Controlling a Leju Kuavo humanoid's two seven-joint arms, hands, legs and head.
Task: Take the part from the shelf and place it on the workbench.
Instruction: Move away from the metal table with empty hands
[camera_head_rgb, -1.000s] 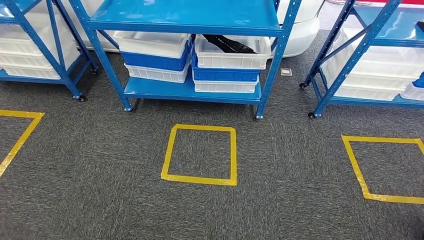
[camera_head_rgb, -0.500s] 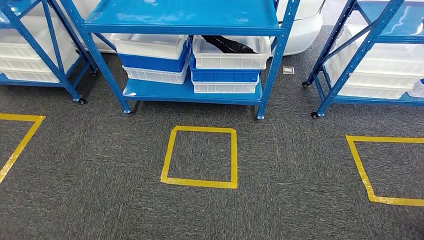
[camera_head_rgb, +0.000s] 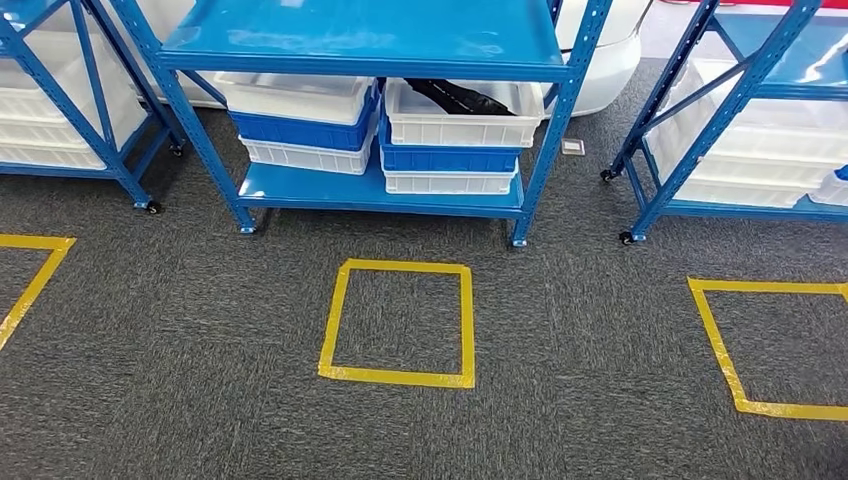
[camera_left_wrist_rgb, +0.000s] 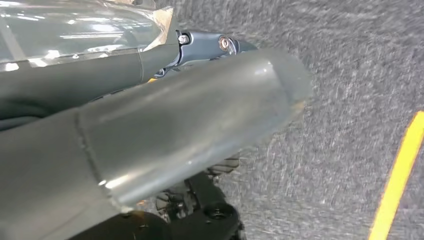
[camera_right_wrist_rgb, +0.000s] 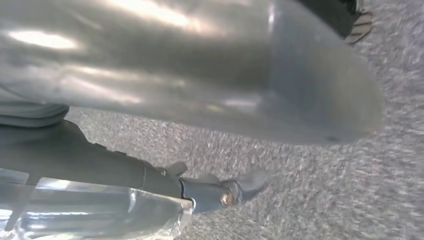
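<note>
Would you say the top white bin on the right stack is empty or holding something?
Holding something: a dark part lies inside the top white bin.

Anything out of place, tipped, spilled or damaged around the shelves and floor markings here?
Nothing stands out. The white and blue bins sit squarely stacked on the lower deck of the middle blue shelf, a dark part lies inside the top right bin, and the yellow tape square on the carpet looks intact.

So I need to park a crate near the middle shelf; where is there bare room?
The blue shelf's top deck is bare. The carpet inside the middle yellow tape square is free too, as is the strip between that square and the shelf's feet. The lower deck is crowded: two stacks of white and blue bins, the right top bin holding a black part.
</note>
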